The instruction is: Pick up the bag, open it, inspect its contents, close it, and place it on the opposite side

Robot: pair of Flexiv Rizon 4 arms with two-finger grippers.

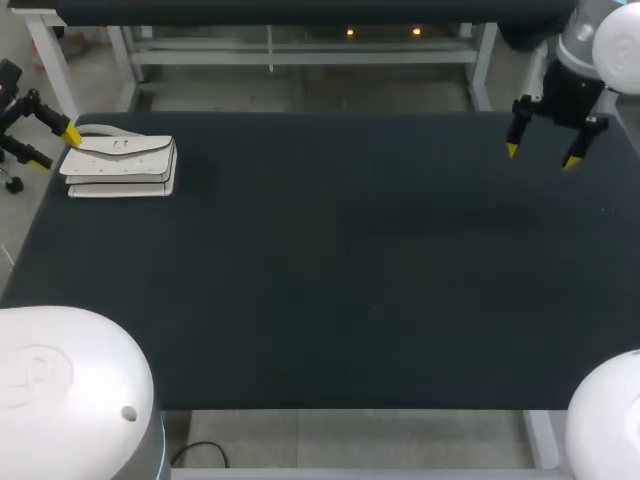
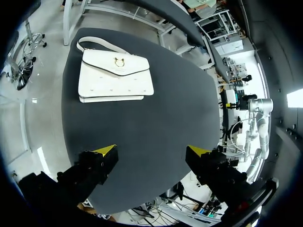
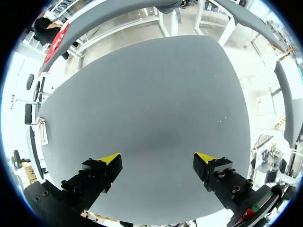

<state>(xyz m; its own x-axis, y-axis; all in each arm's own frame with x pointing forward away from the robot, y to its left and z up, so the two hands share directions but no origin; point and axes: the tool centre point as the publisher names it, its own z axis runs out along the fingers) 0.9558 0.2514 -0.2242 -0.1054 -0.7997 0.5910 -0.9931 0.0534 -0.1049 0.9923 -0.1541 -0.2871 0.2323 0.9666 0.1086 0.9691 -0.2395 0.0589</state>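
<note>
Bright, even light; faint shadows.

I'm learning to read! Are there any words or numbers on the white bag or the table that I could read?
None: no word, number or sign can be read here.
The white bag shows only a gold clasp on its flap, with no lettering to be made out.
The dark table carries no print.

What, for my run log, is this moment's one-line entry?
white leather handbag: closed, on dark table | left claw: open | right claw: open
</note>
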